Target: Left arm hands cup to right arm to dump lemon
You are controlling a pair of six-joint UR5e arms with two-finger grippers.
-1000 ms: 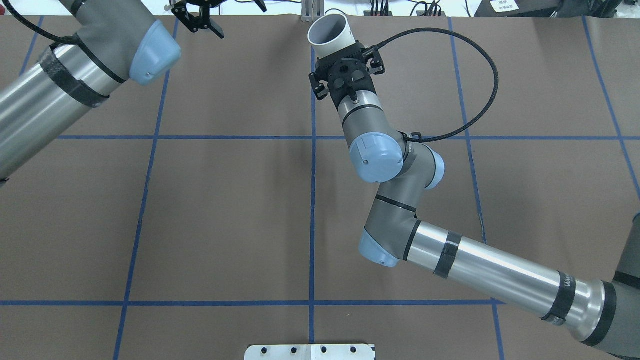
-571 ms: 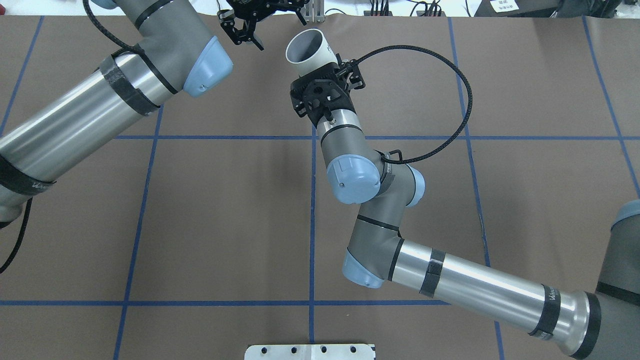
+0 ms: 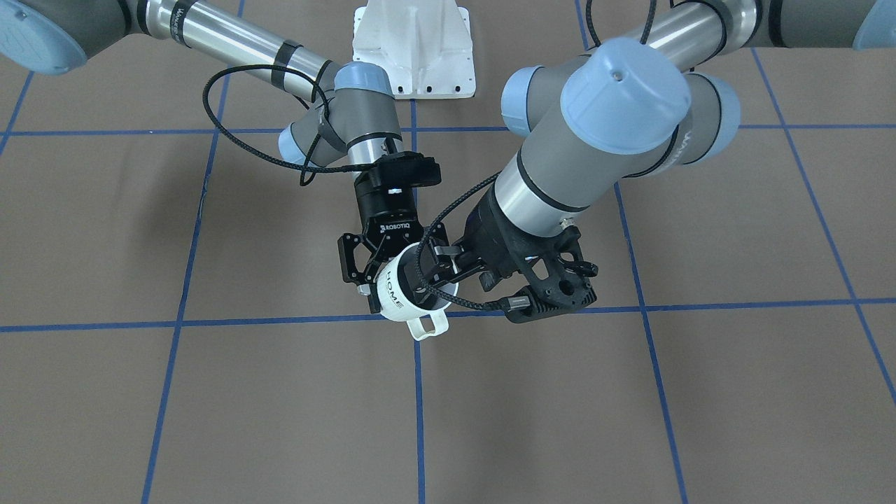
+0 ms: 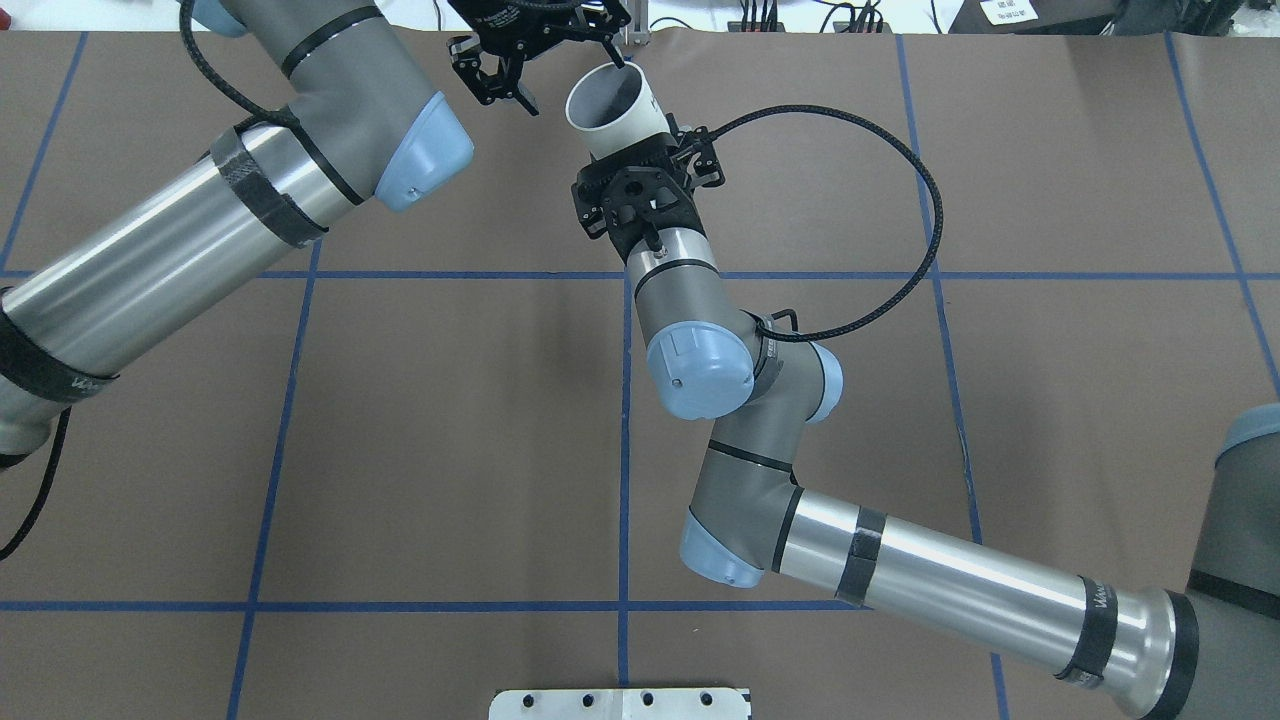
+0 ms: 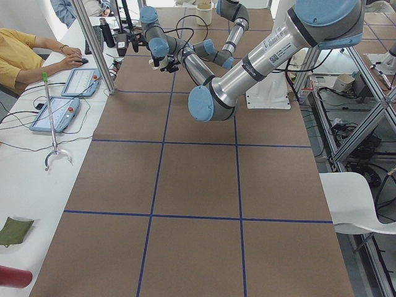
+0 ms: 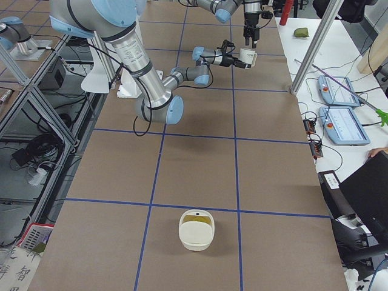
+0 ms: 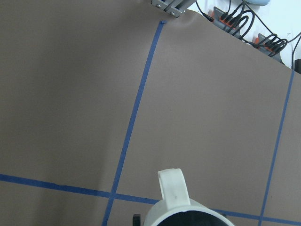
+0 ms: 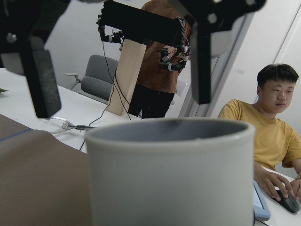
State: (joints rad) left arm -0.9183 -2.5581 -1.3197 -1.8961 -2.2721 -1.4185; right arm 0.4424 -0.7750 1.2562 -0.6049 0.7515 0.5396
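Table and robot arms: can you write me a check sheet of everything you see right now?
Surface: brown mat with a blue tape grid.
Job's things: white HOME mug held tilted above the mat; lemon not clearly seen.
Clutter: white tub near the robot's right end, something yellowish inside, cannot tell what.
Tools: right tool shut on the mug's body; left tool open, by the mug's rim.
Cables: black cable loops off the right wrist; left arm's cable crosses in front of the mug in the front view.
Surroundings: person in a yellow shirt at the side bench; white chair; green pouch and red cylinder on the bench.
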